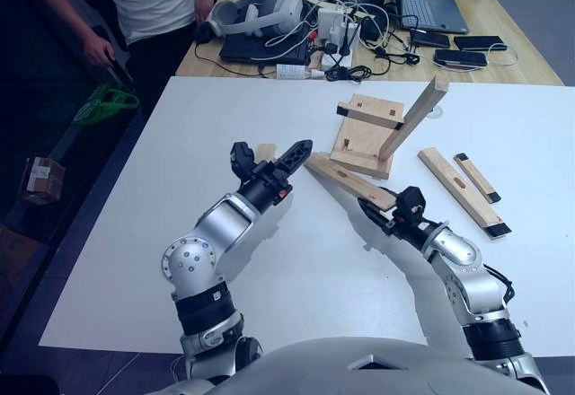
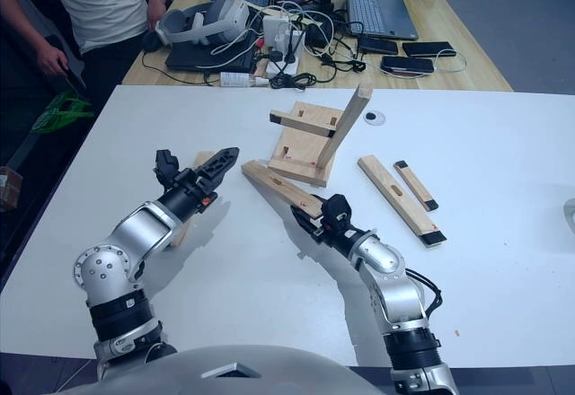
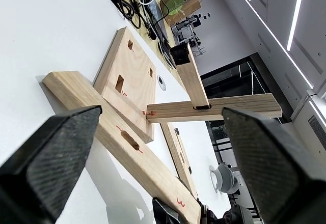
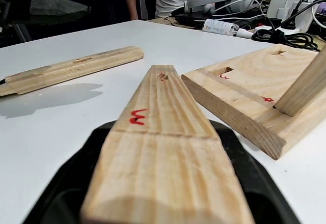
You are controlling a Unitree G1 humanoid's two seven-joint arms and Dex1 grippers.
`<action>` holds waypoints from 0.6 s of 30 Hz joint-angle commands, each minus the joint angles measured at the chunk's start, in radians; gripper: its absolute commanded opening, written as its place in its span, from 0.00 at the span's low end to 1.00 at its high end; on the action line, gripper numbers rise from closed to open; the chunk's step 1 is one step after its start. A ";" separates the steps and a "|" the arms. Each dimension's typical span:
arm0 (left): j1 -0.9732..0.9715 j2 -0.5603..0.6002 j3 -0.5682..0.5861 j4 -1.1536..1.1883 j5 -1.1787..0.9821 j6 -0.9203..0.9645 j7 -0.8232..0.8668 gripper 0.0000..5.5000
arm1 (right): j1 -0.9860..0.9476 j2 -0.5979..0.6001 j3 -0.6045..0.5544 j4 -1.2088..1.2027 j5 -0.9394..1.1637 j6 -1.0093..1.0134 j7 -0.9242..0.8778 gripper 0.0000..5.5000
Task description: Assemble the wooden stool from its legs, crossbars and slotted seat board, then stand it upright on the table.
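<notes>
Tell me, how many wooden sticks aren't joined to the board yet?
4: the held stick in the right gripper, a long stick and a short stick lying right of the seat board, a fourth stick partly under the left arm. More could be hidden.

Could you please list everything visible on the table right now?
Table: one, white, under everything.
Seat board: one, pale wood, flat, far middle.
Fitted leg: one, pale wood, tilted up from the seat board.
Fitted crossbar: one, black-tipped wood, through that leg.
Held leg: one, pale wood, near the seat board.
Loose leg: one, black-tipped wood, right side.
Loose crossbar: one, black-tipped wood, beside the loose leg.
Fourth leg: one, pale wood, under the left arm.
Left end effector: one, black, open, left of the held leg.
Right end effector: one, black, shut on the held leg.
</notes>
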 commanded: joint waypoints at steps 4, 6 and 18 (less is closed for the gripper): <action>-0.009 0.073 -0.078 0.007 0.084 -0.011 0.034 0.79 | 0.040 -0.182 0.033 -0.070 -0.056 0.112 0.106 0.40; -0.009 0.153 -0.158 -0.020 0.204 -0.037 -0.004 0.79 | 0.042 -0.215 0.039 -0.090 -0.049 0.143 0.138 0.43; 0.008 0.347 -0.458 -0.006 0.848 -0.502 -0.185 0.98 | -0.111 -0.199 0.054 -0.113 -0.026 0.396 0.126 0.74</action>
